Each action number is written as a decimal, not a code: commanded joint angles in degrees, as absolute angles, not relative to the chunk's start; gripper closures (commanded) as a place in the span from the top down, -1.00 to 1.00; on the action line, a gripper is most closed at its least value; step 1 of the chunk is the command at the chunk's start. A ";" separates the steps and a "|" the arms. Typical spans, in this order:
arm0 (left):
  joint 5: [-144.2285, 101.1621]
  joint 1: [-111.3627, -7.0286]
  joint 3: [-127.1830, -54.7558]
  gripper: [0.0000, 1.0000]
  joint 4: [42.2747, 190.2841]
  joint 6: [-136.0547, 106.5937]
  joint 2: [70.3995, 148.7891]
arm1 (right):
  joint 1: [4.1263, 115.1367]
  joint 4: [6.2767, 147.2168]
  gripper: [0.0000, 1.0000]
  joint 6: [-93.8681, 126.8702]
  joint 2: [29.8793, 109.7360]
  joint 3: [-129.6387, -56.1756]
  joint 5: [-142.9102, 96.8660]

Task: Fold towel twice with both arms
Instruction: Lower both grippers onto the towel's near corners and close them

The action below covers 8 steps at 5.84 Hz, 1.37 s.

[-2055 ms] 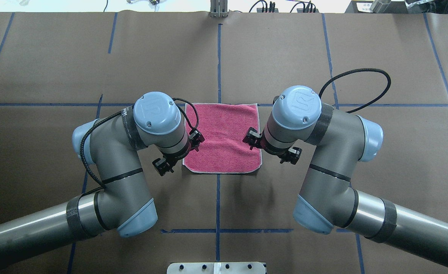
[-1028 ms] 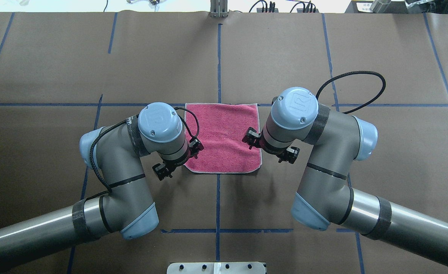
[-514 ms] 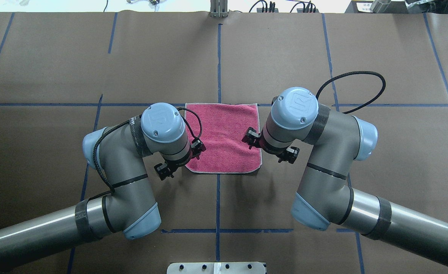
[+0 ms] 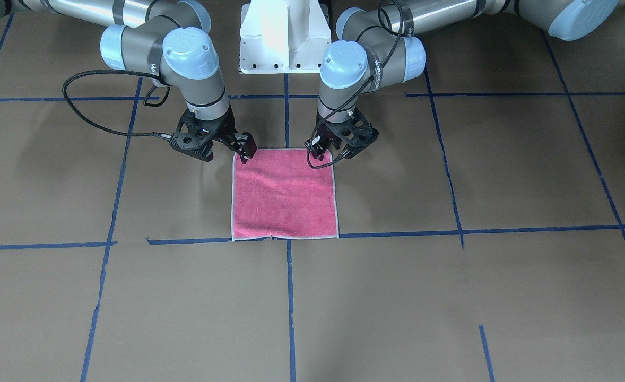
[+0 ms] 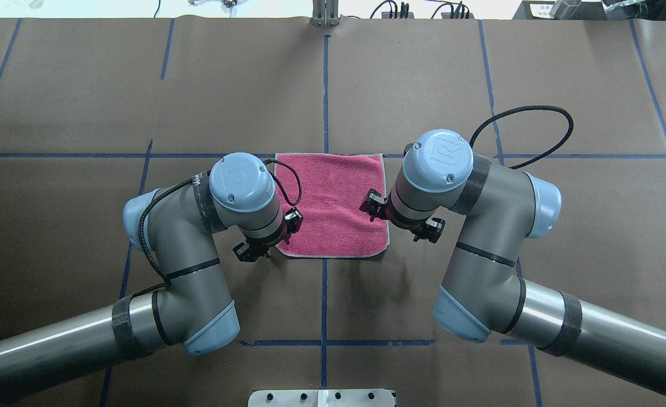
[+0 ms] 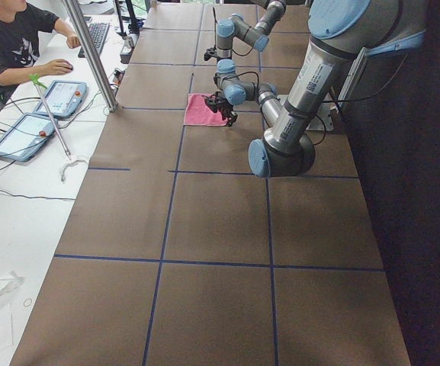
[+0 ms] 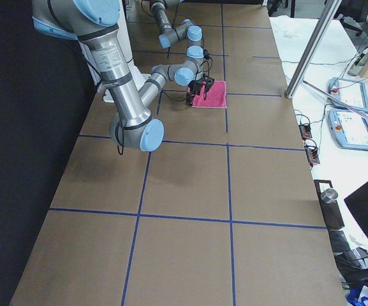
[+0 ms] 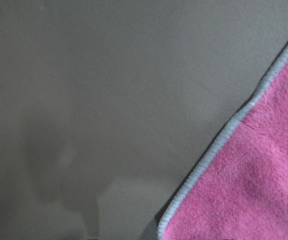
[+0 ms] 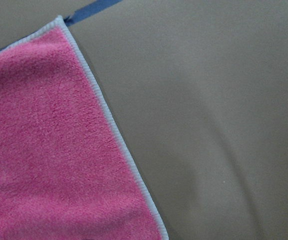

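Observation:
The towel [image 5: 332,203] lies flat and unfolded on the brown table, pink face up, with pale edging; it also shows in the front view [image 4: 285,196]. My left gripper [image 5: 269,236] [image 4: 329,155] is open and low over the towel's near left corner, fingers astride the edge. My right gripper [image 5: 402,217] [image 4: 226,153] is open over the near right corner, one fingertip [image 4: 245,152] at the towel's edge. The left wrist view shows the towel's edge [image 8: 243,190] and bare table, no fingers. The right wrist view shows the towel [image 9: 49,140] the same way.
The white pedestal block [image 4: 283,37] stands behind the towel between the arms. Blue tape lines [image 5: 324,85] cross the table. The right arm's black cable [image 5: 528,127] loops outward. An operator [image 6: 14,46] sits at a side desk with tablets [image 6: 56,99].
My left arm has come down over the towel's near left corner. The right arm shifted slightly early on, then held still. The towel has not moved.

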State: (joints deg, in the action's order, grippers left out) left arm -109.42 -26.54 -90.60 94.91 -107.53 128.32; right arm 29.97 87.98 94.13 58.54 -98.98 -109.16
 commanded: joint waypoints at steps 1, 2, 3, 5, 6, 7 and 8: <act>-109.42 -26.46 -90.44 -0.13 95.19 -106.88 128.32 | 29.97 87.98 1.00 94.13 58.54 -99.05 -109.16; -109.42 -26.46 -90.44 -0.17 95.27 -106.96 128.32 | 29.97 87.98 1.00 94.22 58.54 -99.05 -109.16; -109.51 -26.46 -90.53 -0.50 95.27 -106.79 128.32 | 29.97 87.98 1.00 94.22 58.54 -99.05 -109.16; -109.51 -26.46 -90.53 -0.96 96.67 -106.79 128.23 | 29.97 87.98 1.00 94.31 58.36 -99.23 -109.25; -109.51 -26.46 -90.53 -0.99 96.77 -106.79 128.23 | 29.54 87.98 1.00 94.31 58.36 -99.05 -109.16; -109.51 -26.54 -90.53 -0.99 96.77 -106.79 128.32 | 28.49 87.98 1.00 94.39 58.62 -98.79 -109.07; -109.51 -26.54 -90.53 -0.99 96.77 -106.79 128.32 | 27.35 87.98 1.00 96.22 59.06 -97.83 -109.16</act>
State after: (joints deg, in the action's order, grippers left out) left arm -109.51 -26.51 -90.53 96.74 -106.79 128.29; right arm 28.38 87.98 94.97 58.70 -98.56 -109.13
